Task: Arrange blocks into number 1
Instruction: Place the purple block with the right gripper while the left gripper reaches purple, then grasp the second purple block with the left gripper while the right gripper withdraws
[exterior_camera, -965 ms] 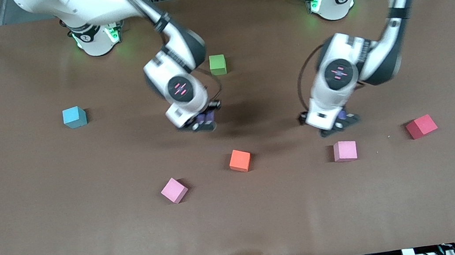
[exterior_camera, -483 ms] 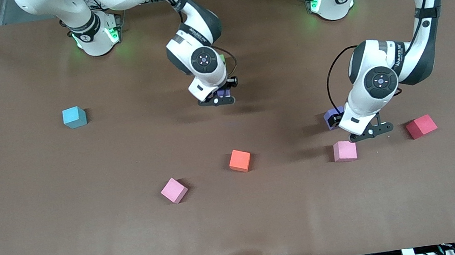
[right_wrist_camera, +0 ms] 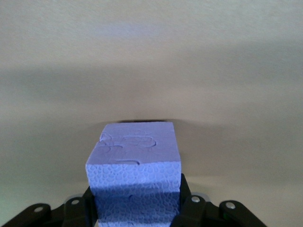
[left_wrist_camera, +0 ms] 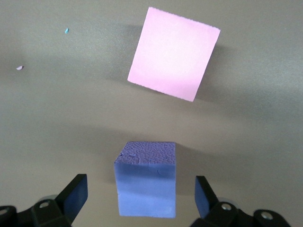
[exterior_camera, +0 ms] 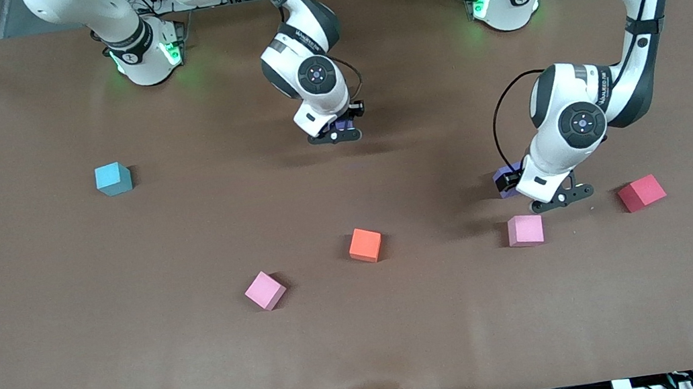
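My right gripper [exterior_camera: 338, 134] is shut on a purple block [exterior_camera: 344, 125] and holds it low over the table near the robots' side. In the right wrist view this purple block [right_wrist_camera: 135, 156] fills the space between the fingers of the right gripper [right_wrist_camera: 136, 204]. The right arm's hand hides the green block. My left gripper [exterior_camera: 562, 197] is open. A second purple block [left_wrist_camera: 146, 165] rests on the table between the fingers of the left gripper [left_wrist_camera: 140, 198], with gaps on both sides. That purple block [exterior_camera: 505, 173] lies just farther from the camera than a pink block [exterior_camera: 525, 230] [left_wrist_camera: 173, 52]. Another pink block [exterior_camera: 265, 291] lies nearer the camera.
An orange cube [exterior_camera: 365, 245] sits between the two pink blocks. A red cube [exterior_camera: 642, 193] lies toward the left arm's end, close to the left hand. A light-blue cube [exterior_camera: 113, 179] lies toward the right arm's end.
The right gripper carried its purple block away from the camera, toward the robots' bases, and now covers the green block. The left hand shifted toward its own end, uncovering the other purple block.
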